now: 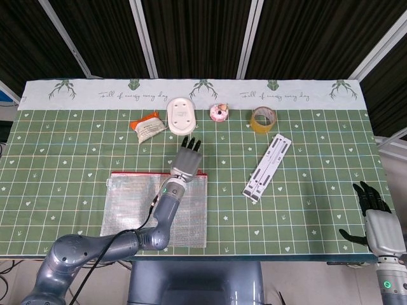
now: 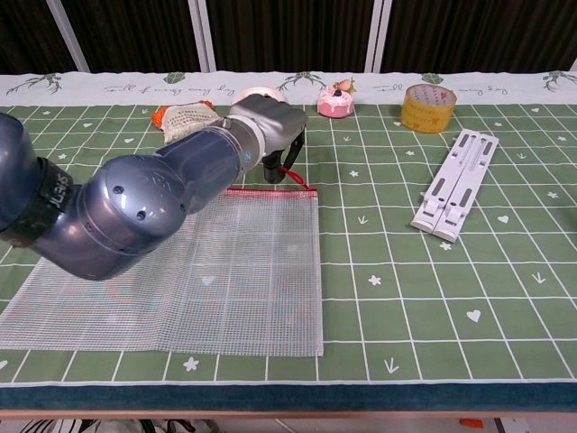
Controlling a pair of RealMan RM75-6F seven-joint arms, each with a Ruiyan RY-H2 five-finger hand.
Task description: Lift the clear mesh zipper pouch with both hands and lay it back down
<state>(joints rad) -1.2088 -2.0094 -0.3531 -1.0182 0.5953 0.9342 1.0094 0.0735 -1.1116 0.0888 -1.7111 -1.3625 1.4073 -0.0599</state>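
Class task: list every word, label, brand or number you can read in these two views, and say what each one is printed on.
"Full of energy every day" in script, printed twice on the white border of the tablecloth, between the deer-head motifs.
Print on the orange and white packet: too small to read.
Tape roll, small pink cake, white oval device, white folding stand, left hand: no readable text.

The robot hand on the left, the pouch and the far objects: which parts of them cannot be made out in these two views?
- Left robot hand: head view shows only its back; in the chest view the back of the hand hides some of the fingers, so contact with the zipper pull is unclear.
- Mesh pouch: the arm covers its left part in the chest view.
- Right robot hand: absent from the chest view.
- White oval object: mostly hidden behind the hand.
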